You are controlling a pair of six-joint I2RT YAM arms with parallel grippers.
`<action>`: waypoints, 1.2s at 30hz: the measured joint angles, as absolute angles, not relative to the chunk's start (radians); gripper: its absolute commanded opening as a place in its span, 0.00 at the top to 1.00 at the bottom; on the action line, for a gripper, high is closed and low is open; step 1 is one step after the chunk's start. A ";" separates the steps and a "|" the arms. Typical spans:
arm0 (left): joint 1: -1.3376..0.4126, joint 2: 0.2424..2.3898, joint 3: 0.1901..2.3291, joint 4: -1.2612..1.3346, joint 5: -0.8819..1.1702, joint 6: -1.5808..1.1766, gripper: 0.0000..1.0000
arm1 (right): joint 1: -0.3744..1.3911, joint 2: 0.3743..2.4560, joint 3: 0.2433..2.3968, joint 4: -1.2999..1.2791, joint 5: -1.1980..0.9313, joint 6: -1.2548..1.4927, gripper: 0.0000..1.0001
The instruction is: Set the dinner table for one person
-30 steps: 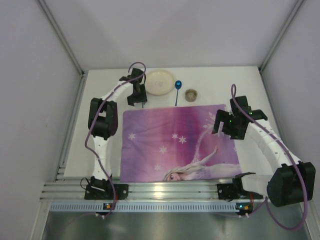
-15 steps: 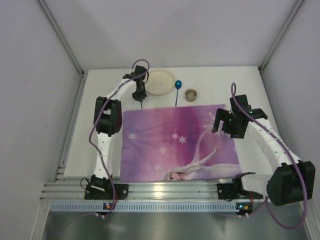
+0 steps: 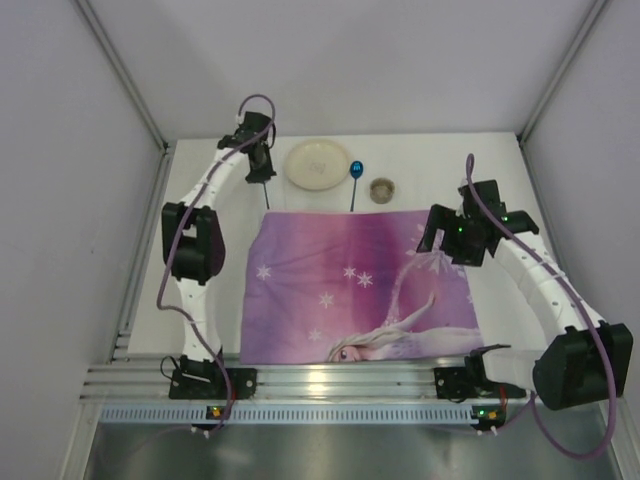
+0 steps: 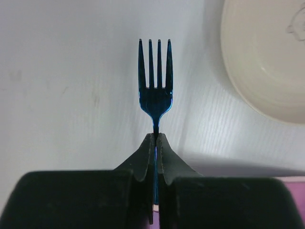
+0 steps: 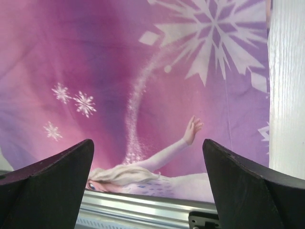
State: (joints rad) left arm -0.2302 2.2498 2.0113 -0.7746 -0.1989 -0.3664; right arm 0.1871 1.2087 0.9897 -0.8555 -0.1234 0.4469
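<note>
My left gripper (image 4: pixel 156 135) is shut on the handle of a blue fork (image 4: pixel 155 90), whose tines stick out past the fingertips over the white dinner table (image 4: pixel 62 95). From above, that gripper (image 3: pixel 262 170) is at the back left, left of the cream plate (image 3: pixel 318 163), and the fork (image 3: pixel 266 197) shows as a thin dark line below it. My right gripper (image 5: pixel 147 143) stands open with nothing between its fingers. It hangs over the right part of the purple-pink placemat (image 5: pixel 143 71).
A blue spoon (image 3: pixel 354 180) and a small round cup (image 3: pixel 382 189) lie right of the plate, behind the placemat (image 3: pixel 350 285). The plate's rim (image 4: pixel 267 67) fills the left wrist view's upper right. An aluminium rail (image 3: pixel 330 380) runs along the near edge. Walls enclose three sides.
My left gripper has shut on the fork and swung left and back, away from the plate. My right gripper has shifted slightly left and stays open.
</note>
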 measured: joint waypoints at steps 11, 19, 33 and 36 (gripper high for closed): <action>-0.294 1.419 1.477 -0.684 -0.234 -0.386 1.00 | 0.228 1.283 1.180 -0.769 -0.086 0.482 0.02; -0.344 1.153 1.087 -0.745 -0.184 -0.443 1.00 | 0.363 1.388 1.217 -0.721 -0.073 0.547 0.02; -0.572 1.063 0.727 -0.722 -0.115 -0.683 1.00 | 0.469 1.392 1.151 -0.712 -0.036 0.614 0.01; -0.585 1.067 0.682 -0.694 -0.101 -0.722 0.88 | 0.469 1.366 1.105 -0.721 -0.026 0.615 0.01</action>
